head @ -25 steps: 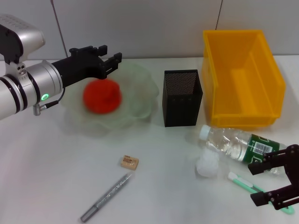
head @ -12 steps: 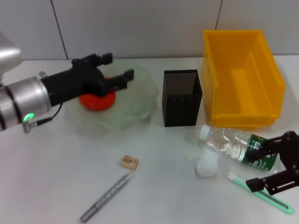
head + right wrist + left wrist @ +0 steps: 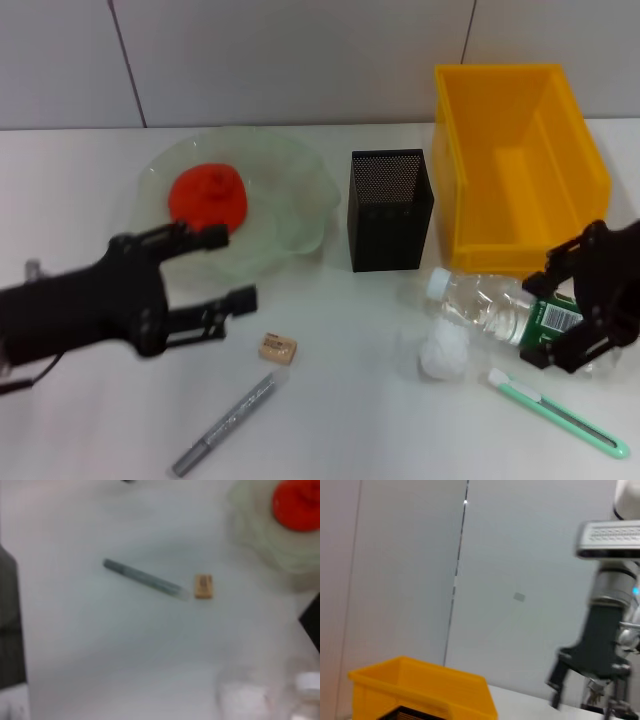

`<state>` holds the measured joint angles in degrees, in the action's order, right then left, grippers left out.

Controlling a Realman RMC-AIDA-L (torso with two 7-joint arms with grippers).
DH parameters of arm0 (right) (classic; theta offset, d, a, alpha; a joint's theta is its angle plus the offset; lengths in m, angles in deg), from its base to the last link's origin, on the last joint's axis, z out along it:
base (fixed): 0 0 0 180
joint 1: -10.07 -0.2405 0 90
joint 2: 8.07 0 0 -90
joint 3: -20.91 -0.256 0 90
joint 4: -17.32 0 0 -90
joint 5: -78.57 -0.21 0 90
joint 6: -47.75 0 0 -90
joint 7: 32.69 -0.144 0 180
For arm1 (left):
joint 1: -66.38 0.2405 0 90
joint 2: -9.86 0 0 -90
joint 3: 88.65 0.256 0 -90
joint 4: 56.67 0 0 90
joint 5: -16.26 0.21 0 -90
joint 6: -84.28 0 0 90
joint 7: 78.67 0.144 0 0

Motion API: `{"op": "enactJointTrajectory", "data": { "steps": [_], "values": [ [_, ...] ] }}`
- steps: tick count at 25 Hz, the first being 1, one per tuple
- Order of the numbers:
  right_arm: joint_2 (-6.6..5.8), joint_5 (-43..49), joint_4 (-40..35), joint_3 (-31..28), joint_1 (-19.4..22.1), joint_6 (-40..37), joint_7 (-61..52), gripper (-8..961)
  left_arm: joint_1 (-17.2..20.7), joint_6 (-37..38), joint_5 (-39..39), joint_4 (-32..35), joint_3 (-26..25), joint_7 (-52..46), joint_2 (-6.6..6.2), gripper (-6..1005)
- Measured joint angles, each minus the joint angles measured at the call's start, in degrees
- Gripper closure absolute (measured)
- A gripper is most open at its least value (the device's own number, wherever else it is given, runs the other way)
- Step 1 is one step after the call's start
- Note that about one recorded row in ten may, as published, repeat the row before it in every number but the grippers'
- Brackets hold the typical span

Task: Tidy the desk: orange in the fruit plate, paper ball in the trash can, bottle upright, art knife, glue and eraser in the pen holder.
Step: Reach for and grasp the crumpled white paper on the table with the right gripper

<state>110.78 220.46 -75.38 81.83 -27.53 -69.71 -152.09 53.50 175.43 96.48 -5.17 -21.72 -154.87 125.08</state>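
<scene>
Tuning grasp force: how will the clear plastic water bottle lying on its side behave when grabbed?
The clear plastic water bottle with white cap and dark green label lies on its side on the white desk, so a nudge would probably roll it. Its thin wall likely dents under a squeeze. The right gripper is at its label end.

Left tool raised over the desk, fingers spread; right tool likewise parted.
</scene>
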Motion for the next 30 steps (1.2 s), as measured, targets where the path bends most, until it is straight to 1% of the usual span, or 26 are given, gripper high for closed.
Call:
{"op": "enactJointTrajectory", "data": {
  "steps": [1, 2, 3, 4, 5, 6, 7, 8, 10, 12, 13, 14, 16, 17, 18, 19, 20, 22, 24, 30],
  "values": [
    [-0.05, 1.4, -0.6, 1.5, -1.0, -0.1, -1.5, 177, 0.6, 0.7, 0.0, -0.1, 0.0, 0.6, -0.02, 190],
    [-0.04, 5.4, -0.9, 5.1, -3.1, 0.0, -4.8, 177, 1.8, 2.0, 0.1, -0.2, 0.0, 1.8, -0.03, 190],
    [-0.04, 5.4, -0.9, 5.1, -3.1, 0.0, -4.8, 177, 2.3, 2.3, 0.4, -0.4, 0.0, 2.0, 0.02, 190],
    [0.15, 9.3, -0.4, 9.2, -4.4, 1.2, -7.8, 177, 2.5, 2.5, 0.8, -0.6, 0.0, 2.0, 0.09, 190],
    [0.15, 9.3, -0.4, 9.2, -4.4, 1.2, -7.8, 177, 2.5, 2.5, 0.8, -0.6, 0.0, 2.0, 0.09, 190],
    [0.23, 11.0, 0.2, 11.5, -4.9, 2.3, -9.2, 177, 2.7, 2.6, 1.3, -1.1, 0.0, 2.1, 0.11, 190],
    [0.40, 12.9, 1.9, 16.3, -5.4, 5.2, -12.1, 177, 2.7, 2.7, 2.2, -2.1, -0.1, 2.2, 0.14, 190],
    [0.40, 12.9, 1.9, 16.3, -5.4, 5.2, -12.1, 177, 2.7, 2.7, 2.2, -2.1, -0.1, 2.2, 0.14, 190],
    [0.47, 13.4, 3.9, 19.2, -5.7, 8.3, -14.5, 177, 2.5, 2.8, 2.7, -3.3, -0.2, 2.7, 0.22, 190],
    [0.49, 13.4, 8.2, 20.4, -6.7, 12.8, -17.0, 177, 2.3, 2.9, 3.0, -4.1, -0.7, 3.4, 0.51, 190],
    [0.49, 13.4, 8.2, 20.4, -6.7, 12.8, -17.0, 177, 2.3, 2.9, 3.0, -4.1, -0.7, 3.4, 0.51, 190],
    [0.50, 12.9, 11.1, 20.6, -7.3, 14.7, -17.8, 177, 2.3, 2.9, 3.0, -4.3, -1.1, 3.8, 0.65, 190],
    [0.53, 12.6, 12.5, 20.8, -7.6, 15.5, -17.8, 177, 2.3, 2.9, 3.0, -4.3, -1.2, 3.9, 0.72, 190],
    [0.63, 12.4, 15.3, 21.9, -8.1, 16.8, -17.8, 177, 2.2, 2.9, 3.0, -4.4, -1.3, 4.0, 0.85, 190],
    [0.63, 12.4, 15.3, 21.9, -8.1, 16.8, -17.8, 177, 2.2, 2.9, 3.0, -4.4, -1.3, 4.0, 0.85, 190],
    [0.67, 12.2, 17.4, 23.3, -8.4, 18.1, -17.8, 177, 2.1, 2.8, 3.0, -4.4, -1.4, 4.0, 0.87, 190],
    [0.67, 12.2, 17.4, 23.3, -8.4, 18.1, -17.8, 177, 2.1, 2.8, 3.0, -4.4, -1.4, 4.0, 0.89, 190],
    [0.68, 10.2, 20.1, 24.9, -8.8, 19.8, -17.8, 177, 2.0, 2.4, 3.0, -4.5, -1.4, 4.0, 0.96, 190],
    [0.68, 9.4, 21.3, 25.3, -9.1, 20.5, -17.8, 177, 1.8, 2.2, 3.0, -4.9, -1.4, 4.1, 0.97, 190],
    [0.71, 9.3, 23.1, 27.9, -9.1, 24.0, -18.2, 177, 1.2, 1.9, 3.0, -6.4, -1.4, 4.7, 0.98, 190]
  ]
}}
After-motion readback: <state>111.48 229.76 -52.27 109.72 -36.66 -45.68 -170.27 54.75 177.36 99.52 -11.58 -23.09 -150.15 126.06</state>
